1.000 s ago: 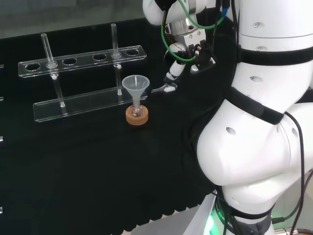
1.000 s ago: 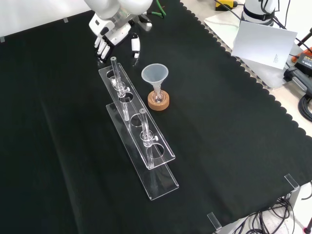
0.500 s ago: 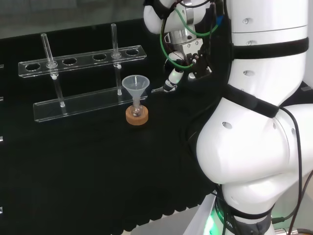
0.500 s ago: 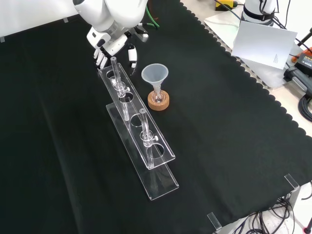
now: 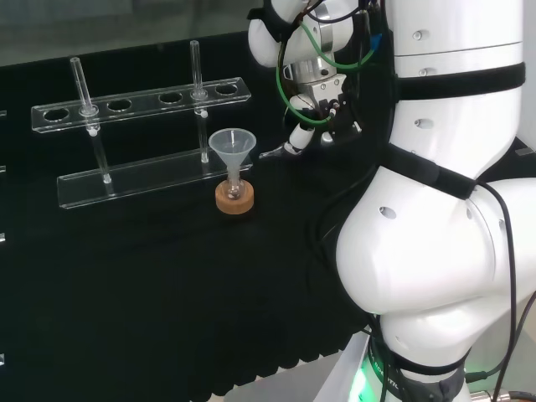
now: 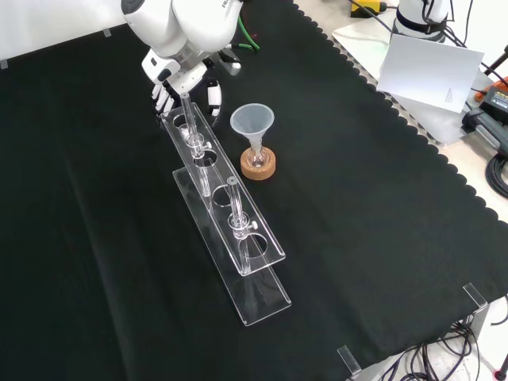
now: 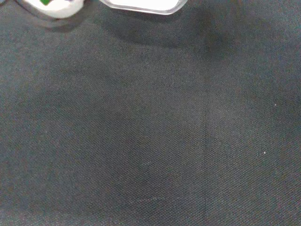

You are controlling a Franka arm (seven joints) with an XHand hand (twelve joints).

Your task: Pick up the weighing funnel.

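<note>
Where the clear, slim weighing funnel lies, the robot hand hangs — fingers straight.

We log cloth: black, matt, fine weave visible close up. Rack: clear, glossy, looks plastic, edges catch light. Funnel: translucent, smooth. Cork ring: tan, matt, grainy. Arm link: white shell, smooth, glossy.
</note>
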